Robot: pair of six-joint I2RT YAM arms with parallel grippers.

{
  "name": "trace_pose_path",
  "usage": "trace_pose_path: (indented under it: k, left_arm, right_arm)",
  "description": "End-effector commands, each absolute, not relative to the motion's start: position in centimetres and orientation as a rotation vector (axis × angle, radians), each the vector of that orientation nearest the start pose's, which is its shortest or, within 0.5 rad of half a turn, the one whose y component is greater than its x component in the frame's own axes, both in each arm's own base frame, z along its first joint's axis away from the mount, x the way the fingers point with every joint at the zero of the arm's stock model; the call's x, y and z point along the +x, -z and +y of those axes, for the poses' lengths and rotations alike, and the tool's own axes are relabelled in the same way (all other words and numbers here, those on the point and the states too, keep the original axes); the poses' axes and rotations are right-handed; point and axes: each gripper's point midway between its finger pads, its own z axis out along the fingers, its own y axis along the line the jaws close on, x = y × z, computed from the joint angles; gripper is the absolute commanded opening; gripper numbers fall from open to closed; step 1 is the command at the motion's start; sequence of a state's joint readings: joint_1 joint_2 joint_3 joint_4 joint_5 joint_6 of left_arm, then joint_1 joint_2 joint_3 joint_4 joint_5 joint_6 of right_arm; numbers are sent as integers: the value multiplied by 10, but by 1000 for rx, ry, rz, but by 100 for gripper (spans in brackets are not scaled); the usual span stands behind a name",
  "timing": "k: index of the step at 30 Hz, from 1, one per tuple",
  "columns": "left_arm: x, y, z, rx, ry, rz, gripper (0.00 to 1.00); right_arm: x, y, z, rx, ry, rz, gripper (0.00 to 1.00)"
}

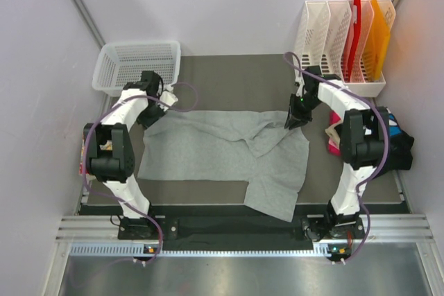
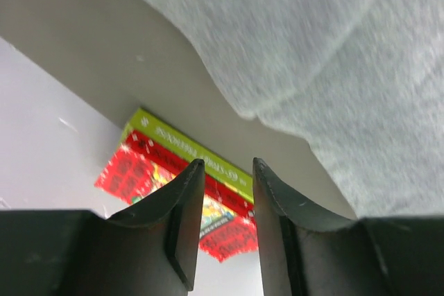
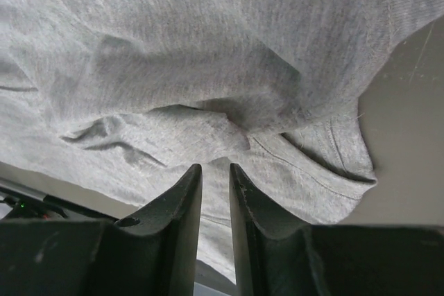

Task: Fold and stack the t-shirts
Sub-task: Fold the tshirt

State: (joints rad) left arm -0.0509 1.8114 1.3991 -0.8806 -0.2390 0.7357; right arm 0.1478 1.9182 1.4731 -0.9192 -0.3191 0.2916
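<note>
Two hands sit at the upper corners of the grey t-shirt [image 1: 208,147], which lies spread in the middle of the table [image 1: 229,74] in the top view. The left hand [image 1: 154,112] is at its upper left corner and the right hand [image 1: 297,117] at its upper right. Other t-shirts [image 1: 392,147] are piled at the right edge.

In the left wrist view the fingers [image 2: 184,220] stand a little apart with nothing between them, and the grey cloth fills the upper right.

In the right wrist view the fingers [image 3: 180,206] are almost together over wrinkled cloth; I cannot tell if they pinch it.
</note>
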Motion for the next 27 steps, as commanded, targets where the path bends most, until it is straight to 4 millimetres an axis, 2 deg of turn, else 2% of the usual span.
trace_pose_path:
  k: [1, 5, 6, 8, 9, 11, 12, 15, 19, 27]
  left_arm:
    - [351, -109, 58, 1083, -496, 2718, 40]
    - [352, -117, 51, 1063, -439, 2724, 41]
    - [360, -125, 47, 1044, -423, 2705, 41]
    - [366, -126, 41, 1044, -386, 2717, 41]
    - [378, -136, 35, 1023, -370, 2683, 41]
    - [389, -135, 24, 1042, -355, 2678, 41]
    - [398, -143, 20, 1031, -357, 2652, 41]
    - [413, -137, 1, 1071, -335, 2624, 41]
    - [425, -113, -15, 1113, -310, 2633, 40]
    - [434, -82, -20, 1124, -275, 2684, 37]
  right_arm:
    - [359, -76, 127, 124, -586, 2905, 24]
    - [354, -64, 125, 122, -580, 2927, 23]
    - [354, -63, 125, 118, -575, 2927, 23]
    - [355, -56, 123, 114, -555, 2936, 23]
    - [356, -55, 122, 119, -553, 2936, 22]
    - [360, -52, 122, 121, -551, 2932, 22]
    - [362, -52, 122, 120, -551, 2929, 22]
    - [369, -52, 120, 111, -535, 2921, 22]
    - [372, -49, 115, 121, -522, 2928, 24]
    - [370, -59, 113, 128, -542, 2904, 35]
